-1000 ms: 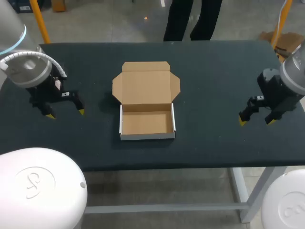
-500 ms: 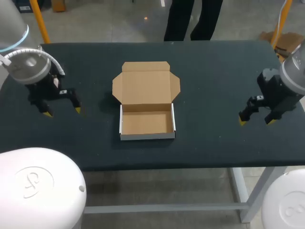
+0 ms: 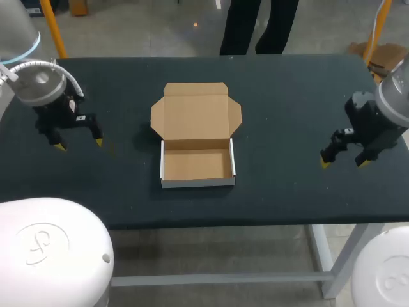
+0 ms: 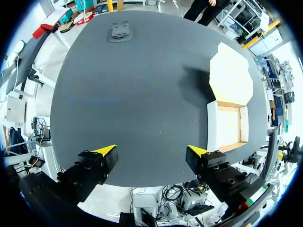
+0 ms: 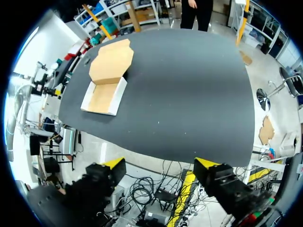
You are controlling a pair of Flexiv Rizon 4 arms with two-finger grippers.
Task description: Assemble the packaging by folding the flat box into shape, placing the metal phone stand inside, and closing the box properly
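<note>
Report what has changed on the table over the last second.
The left gripper, open and empty, drew back toward its own side of the table and slightly toward the far edge, away from the box. Nothing was grasped or released. The right gripper stayed put, open, and the box stayed in place with its lid folded back flat.

Far ahead of the left gripper [image 4: 151, 150], near the far edge of the table [image 4: 142, 94], the phone stand [image 4: 120, 31] is a small dark grey shape, its form too small to tell. In the head view the left arm [image 3: 39, 86] covers that corner. The picture's sides cut off both it and the right arm [image 3: 391, 96].
</note>
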